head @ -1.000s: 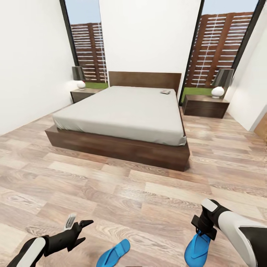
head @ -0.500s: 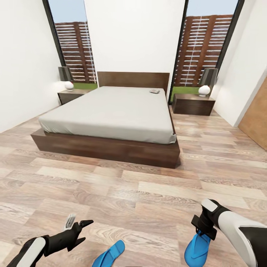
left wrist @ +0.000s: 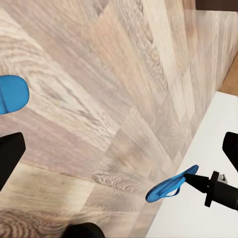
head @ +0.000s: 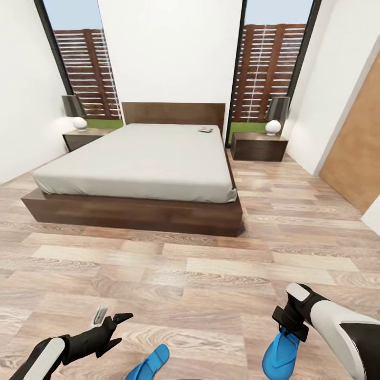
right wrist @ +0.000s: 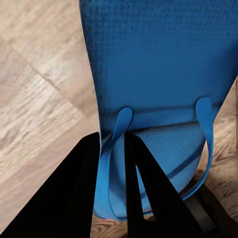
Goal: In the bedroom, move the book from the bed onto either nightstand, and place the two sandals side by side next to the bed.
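Note:
The bed (head: 137, 163) stands ahead across the floor. The book (head: 205, 129) lies on its mattress near the headboard. One nightstand (head: 83, 139) flanks the bed on the left and another (head: 258, 146) on the right. My right gripper (head: 287, 328) hangs low at the lower right, shut on the strap of a blue sandal (head: 281, 352) that dangles above the floor. The right wrist view shows the fingers (right wrist: 89, 173) pinching that sandal (right wrist: 153, 64). The other sandal (head: 148, 364) lies on the floor between my arms. My left gripper (head: 112, 316) is open beside it, holding nothing.
A lamp (head: 79, 122) stands on the left nightstand and another lamp (head: 273, 126) on the right one. A wooden door (head: 353, 153) fills the right wall. Two tall windows flank the headboard. Open plank floor (head: 200, 264) lies between me and the bed.
The whole picture has slid left, so the camera has turned right and the door has come into view. Both arms hold their pose; the right gripper still grips the sandal.

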